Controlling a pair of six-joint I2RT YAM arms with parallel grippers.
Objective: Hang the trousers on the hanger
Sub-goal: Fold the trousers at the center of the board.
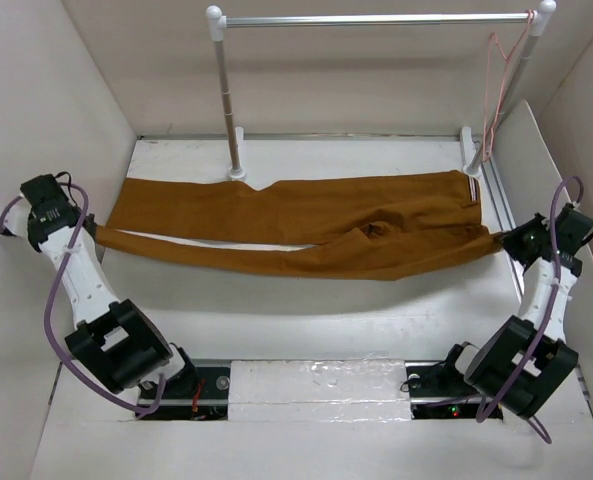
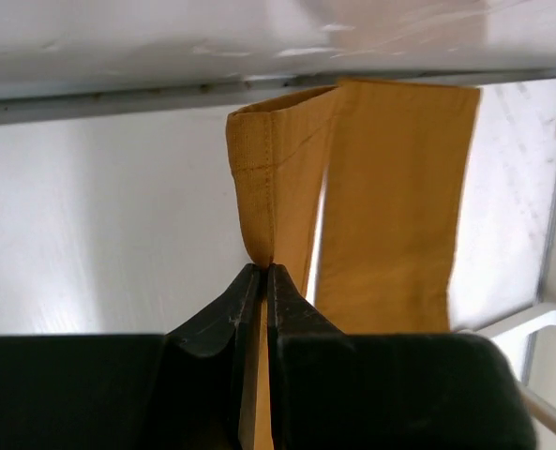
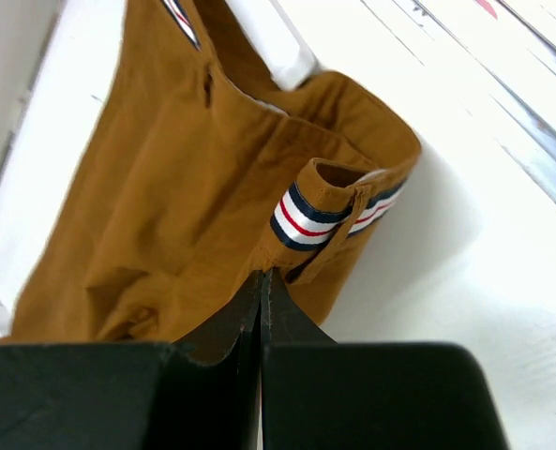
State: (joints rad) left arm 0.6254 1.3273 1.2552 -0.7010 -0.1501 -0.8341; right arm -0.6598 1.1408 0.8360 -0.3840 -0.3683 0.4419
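This looks like a robotics lab test cell rather than a home. A bare white table [image 1: 306,315] is boxed in by plain white panels [image 1: 46,80]. A left arm [image 1: 81,280] and a right arm [image 1: 538,300] are bolted at its near edge, trailing purple cables [image 1: 50,310]. A small metal clothes rail [image 1: 376,19] stands at the back.

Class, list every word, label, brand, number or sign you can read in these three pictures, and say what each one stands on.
None can be read in any view.
The trousers show no printed label; their waistband trim bears only stripes, no letters.
The red mark at the top edge of the right wrist view is blurred and cut off, so it cannot be read.
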